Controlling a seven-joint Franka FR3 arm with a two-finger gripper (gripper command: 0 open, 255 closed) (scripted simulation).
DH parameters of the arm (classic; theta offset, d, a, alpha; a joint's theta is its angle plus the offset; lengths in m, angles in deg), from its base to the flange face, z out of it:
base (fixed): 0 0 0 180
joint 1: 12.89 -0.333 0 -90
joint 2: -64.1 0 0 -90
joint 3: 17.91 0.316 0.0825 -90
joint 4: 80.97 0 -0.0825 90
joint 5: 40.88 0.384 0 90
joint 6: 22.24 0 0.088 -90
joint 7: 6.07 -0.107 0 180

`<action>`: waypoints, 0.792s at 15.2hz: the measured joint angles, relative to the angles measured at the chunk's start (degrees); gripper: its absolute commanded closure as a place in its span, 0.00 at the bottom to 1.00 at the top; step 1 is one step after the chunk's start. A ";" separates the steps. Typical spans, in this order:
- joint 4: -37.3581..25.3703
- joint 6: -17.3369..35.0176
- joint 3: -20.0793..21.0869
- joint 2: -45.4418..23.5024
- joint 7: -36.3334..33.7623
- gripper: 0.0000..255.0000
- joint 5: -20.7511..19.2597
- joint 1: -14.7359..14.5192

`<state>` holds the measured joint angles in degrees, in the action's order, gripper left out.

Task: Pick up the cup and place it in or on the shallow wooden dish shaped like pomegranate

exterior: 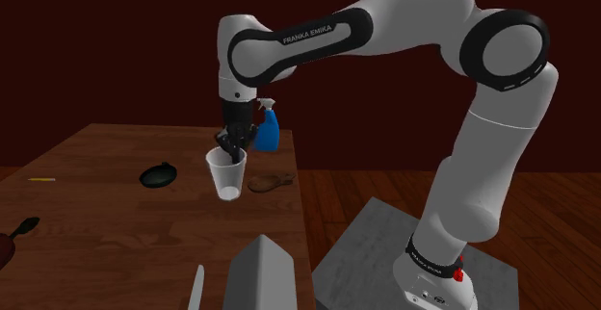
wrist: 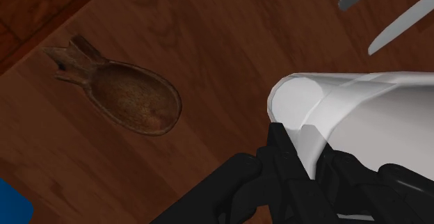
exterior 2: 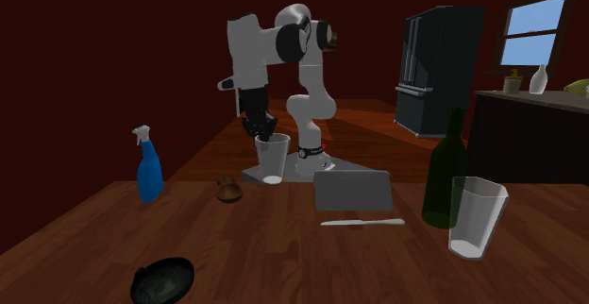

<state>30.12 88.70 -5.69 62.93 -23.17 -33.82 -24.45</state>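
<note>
A white robot arm reaches from its grey stand over a dark wooden table in a dim, red-walled room. Its black hand is clamped on the rim of a translucent white cup. The cup hangs tilted beneath the hand and looks raised a little off the table, though the gap under it is hard to judge. In the shoulder view the shallow brown wooden dish, shaped like a pomegranate with a small crown at one end, lies on the table near the cup at about 3 o'clock, not touching it. A blue spray bottle stands at about 1 o'clock from the cup, partly behind the hand, and a small black bowl sits at 9 o'clock. A grey wedge-shaped block and a knife lie at about 6 o'clock, near the lower edge. In the second exterior view, which faces the arm across the table, the dish sits at about 8 o'clock from the cup and the spray bottle farther off at 9 o'clock. A dark green bottle stands just beside a clear glass at about 3 o'clock. From the wrist camera the dish lies hollow side up on the table, well apart from the gripped cup.
</note>
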 measured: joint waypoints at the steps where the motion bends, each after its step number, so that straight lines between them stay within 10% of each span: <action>1: 0.66 -0.33 -0.73 0.84 1.54 1.00 0.16 0.77; 12: 1.36 -5.03 -8.32 4.58 15.72 1.00 -0.32 7.94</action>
<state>31.48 83.67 -14.01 67.51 -7.46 -34.15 -16.51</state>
